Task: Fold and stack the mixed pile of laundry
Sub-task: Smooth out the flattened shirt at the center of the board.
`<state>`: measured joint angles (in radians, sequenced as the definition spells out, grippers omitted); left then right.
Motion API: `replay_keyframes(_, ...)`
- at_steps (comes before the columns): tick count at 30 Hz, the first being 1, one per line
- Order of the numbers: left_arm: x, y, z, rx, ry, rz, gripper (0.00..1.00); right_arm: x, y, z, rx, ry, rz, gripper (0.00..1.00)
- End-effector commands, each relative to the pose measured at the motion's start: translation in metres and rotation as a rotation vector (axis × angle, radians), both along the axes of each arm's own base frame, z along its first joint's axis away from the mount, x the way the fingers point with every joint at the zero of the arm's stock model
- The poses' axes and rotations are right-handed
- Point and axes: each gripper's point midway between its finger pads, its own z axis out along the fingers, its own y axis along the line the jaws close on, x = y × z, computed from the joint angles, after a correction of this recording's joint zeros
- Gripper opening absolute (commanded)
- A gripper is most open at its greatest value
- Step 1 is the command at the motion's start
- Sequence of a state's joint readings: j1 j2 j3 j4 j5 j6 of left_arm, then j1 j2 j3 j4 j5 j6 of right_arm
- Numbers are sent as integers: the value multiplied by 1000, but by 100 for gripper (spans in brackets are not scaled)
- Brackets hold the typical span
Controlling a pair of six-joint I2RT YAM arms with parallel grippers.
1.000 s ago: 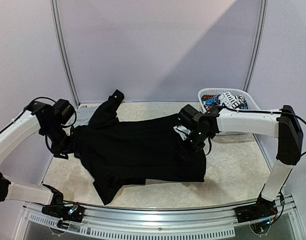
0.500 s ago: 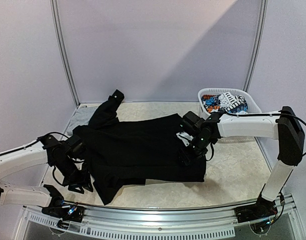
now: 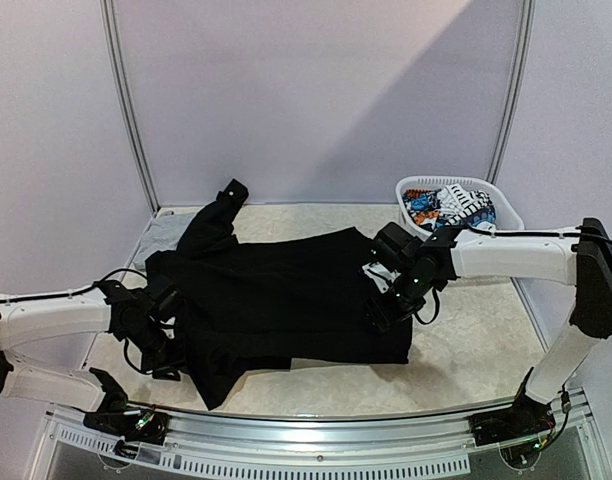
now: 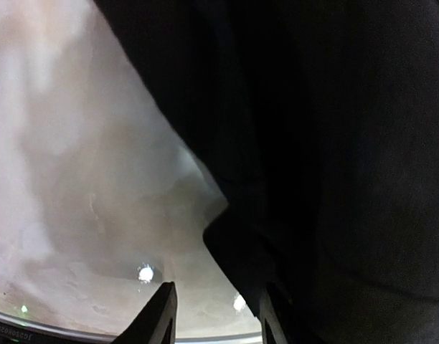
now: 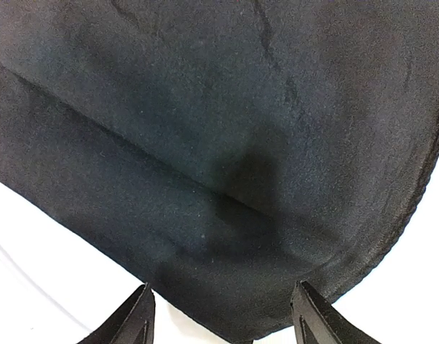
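Left hand (image 4: 216, 324) cropped (possibly gripping), black garment (image 4: 334, 143) blurred

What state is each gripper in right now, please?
Left gripper: open, jaws apart beside the black garment's edge, holding nothing.
Right gripper: open above the black garment, holding nothing.

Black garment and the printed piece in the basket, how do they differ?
The black garment is plain black; the printed piece is patterned in white, black, blue and orange. The black garment lies spread out on the table; the printed piece sits bunched in the basket. The black garment shows far more cloth than the printed piece. Both are soft cloth.
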<state>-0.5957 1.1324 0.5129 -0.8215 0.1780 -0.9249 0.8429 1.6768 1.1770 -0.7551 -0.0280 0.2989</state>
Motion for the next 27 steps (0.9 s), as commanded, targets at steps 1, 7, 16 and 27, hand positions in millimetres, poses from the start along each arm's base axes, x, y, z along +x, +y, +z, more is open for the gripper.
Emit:
replay_keyframes(1,16,-7,-2,5,-46,8,39,3,-5,7,0,-23,-22,65)
replay_keyframes(7,25,-11,-9,13,-59,12,30,1,-7,9,-1,-23,-22,65)
replay_keyframes(16,29,-10,4,72,-44,-38,0,-2,-10,9,-13,-19,-6,65)
replay_keyframes(27,-48,46,106,147,43,-30,0,15,1,7,-6,-69,-14,65)
